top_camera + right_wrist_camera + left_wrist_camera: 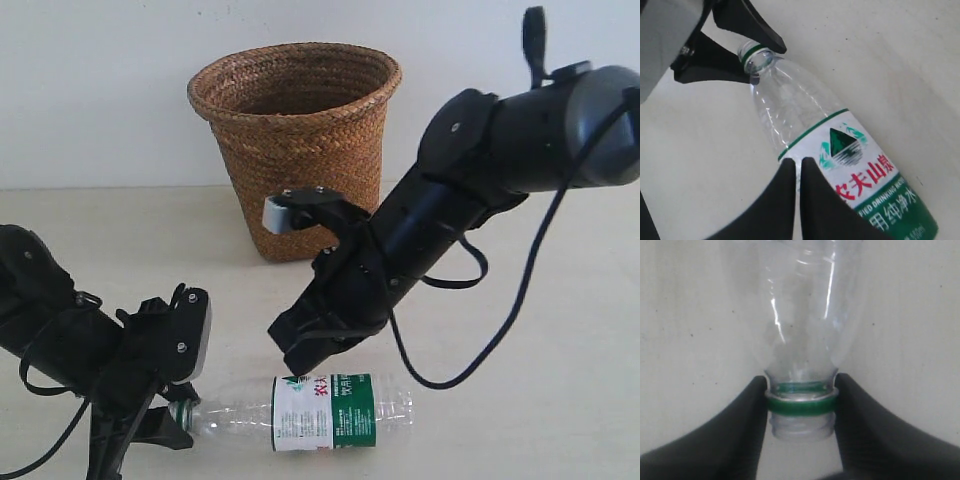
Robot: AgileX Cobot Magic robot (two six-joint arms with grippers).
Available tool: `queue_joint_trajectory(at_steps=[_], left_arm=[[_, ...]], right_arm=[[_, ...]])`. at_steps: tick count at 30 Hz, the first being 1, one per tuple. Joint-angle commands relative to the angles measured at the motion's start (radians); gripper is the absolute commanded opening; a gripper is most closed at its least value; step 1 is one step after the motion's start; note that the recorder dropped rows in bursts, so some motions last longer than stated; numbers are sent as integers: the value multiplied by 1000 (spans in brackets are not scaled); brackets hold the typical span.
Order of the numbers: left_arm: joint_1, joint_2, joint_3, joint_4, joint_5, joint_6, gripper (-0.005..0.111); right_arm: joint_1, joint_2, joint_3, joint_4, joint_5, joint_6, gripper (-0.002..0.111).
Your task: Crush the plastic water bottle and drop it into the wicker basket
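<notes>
The plastic water bottle [330,412] lies on its side on the table, neck pointing left. Its neck shows a green ring and open threads, with no cap on it. My left gripper [182,418] is shut on that neck [800,407], one black finger [747,425] pressed on each side of the ring. My right gripper [300,358] hangs just over the bottle's label [855,165], fully shut with nothing between its fingertips [812,172]; I cannot tell whether it touches the bottle. The wicker basket [295,150] stands upright behind, at the wall.
The beige table [560,380] stretches out to the right of the bottle. A black cable [500,330] loops down from the right arm over the table. A pale wall [90,90] closes the back.
</notes>
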Motion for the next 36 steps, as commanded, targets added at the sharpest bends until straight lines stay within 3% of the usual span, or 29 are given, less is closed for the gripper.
queue_joint_trajectory(at_steps=[1, 19, 36], left_arm=[[-4, 4, -6, -11, 11, -13, 4], [-4, 4, -6, -11, 11, -20, 4], [-4, 4, -6, -11, 14, -39, 4]], right_arm=[[23, 77, -64, 3, 29, 32, 0], [25, 264, -74, -85, -36, 94, 0], [0, 448, -258, -364, 119, 342, 0]])
